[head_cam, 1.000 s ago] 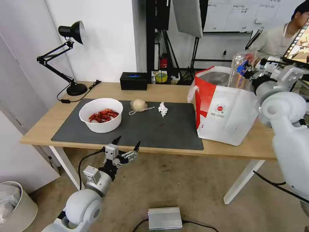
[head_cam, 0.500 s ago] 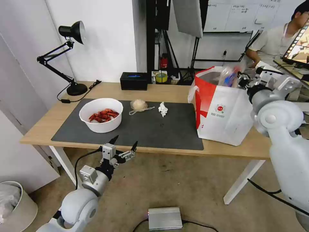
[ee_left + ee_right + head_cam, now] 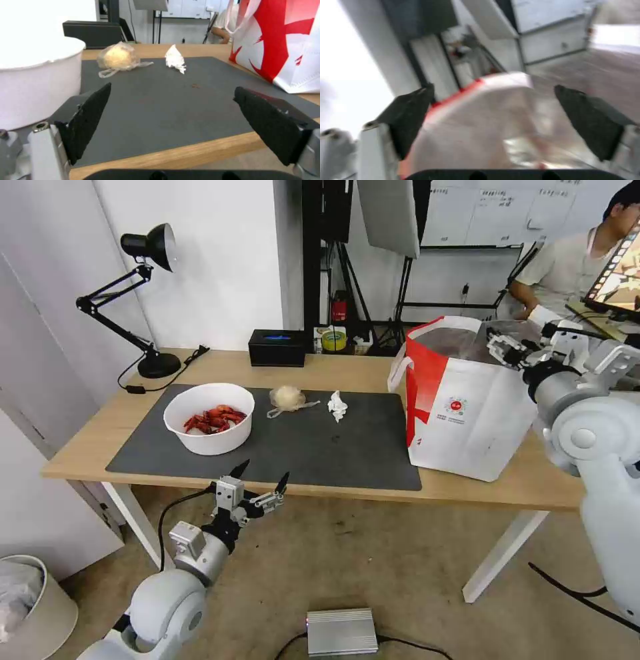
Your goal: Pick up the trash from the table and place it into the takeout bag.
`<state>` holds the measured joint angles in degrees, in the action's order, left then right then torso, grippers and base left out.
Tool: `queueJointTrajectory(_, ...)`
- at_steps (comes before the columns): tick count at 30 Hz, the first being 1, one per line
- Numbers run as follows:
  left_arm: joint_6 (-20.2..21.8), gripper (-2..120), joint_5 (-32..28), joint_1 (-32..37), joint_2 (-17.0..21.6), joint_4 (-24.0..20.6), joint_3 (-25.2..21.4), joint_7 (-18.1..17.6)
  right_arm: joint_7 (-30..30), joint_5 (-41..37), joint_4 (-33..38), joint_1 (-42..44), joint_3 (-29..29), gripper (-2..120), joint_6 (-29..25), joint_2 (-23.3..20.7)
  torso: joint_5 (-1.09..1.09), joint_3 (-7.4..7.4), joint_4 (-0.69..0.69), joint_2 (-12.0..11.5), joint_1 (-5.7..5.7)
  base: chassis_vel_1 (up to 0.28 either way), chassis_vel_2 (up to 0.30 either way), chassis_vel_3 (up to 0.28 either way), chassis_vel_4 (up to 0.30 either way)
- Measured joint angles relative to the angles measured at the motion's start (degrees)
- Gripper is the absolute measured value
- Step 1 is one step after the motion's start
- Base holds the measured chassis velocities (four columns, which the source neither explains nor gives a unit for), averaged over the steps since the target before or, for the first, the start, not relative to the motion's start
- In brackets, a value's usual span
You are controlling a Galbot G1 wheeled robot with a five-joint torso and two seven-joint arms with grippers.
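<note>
Table (image 3: 320, 370): light wood top, dark mat (image 3: 360, 460) laid across it.

Bag (image 3: 467, 413): white with red side, upright at the robot's right end of the table, mouth up.

Bowl (image 3: 209, 418): white, red shells inside, on the mat toward the robot's left.

Small plastic bag (image 3: 287, 398) and tissue (image 3: 338, 405): side by side on the mat, near the bowl, well apart from the big bag.

Right gripper (image 3: 505, 348): over the bag's mouth, fingers spread, nothing between them. Its wrist view is smeared; what looks like a clear tray seems to lie down in the foil lining.

Left gripper (image 3: 261, 479): just in front of the table's front edge, fingers apart, empty.

Step in hand, as judged: one item just dropped in. Next move calls for leaving the bag's mouth and reaching a piece on the mat.
</note>
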<state>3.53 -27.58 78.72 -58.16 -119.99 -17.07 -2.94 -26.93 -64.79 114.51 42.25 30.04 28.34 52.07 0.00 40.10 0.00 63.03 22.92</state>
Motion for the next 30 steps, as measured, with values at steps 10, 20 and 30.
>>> queueJointTrajectory(10, -0.04, 100, 0.73, 0.19, 0.35, -0.27, -1.94, -0.13, 19.13, 4.51, 6.48, 6.92, -0.05, 100, -7.82, -4.76, 0.0, 0.0, 0.0, 0.0, 0.0, 0.0, 0.0, 0.0, 0.0)
queueJointTrajectory(20, -1.19, 100, 6.2, 0.74, 0.05, 1.95, -3.74, 1.35, 34.63, 25.22, 9.81, 25.6, 4.24, 100, -15.1, -4.76, 0.0, 0.0, -0.01, 0.0, -0.01, 0.0, 0.0, 0.0, 0.0)
queueJointTrajectory(30, 0.92, 100, 10.1, 1.91, -0.76, 2.68, -6.19, -0.02, 37.18, 33.47, 6.34, 34.93, 2.99, 100, -19.65, 2.52, -0.01, 0.0, 0.0, 0.0, -0.01, 0.0, 0.0, 0.0, 0.0)
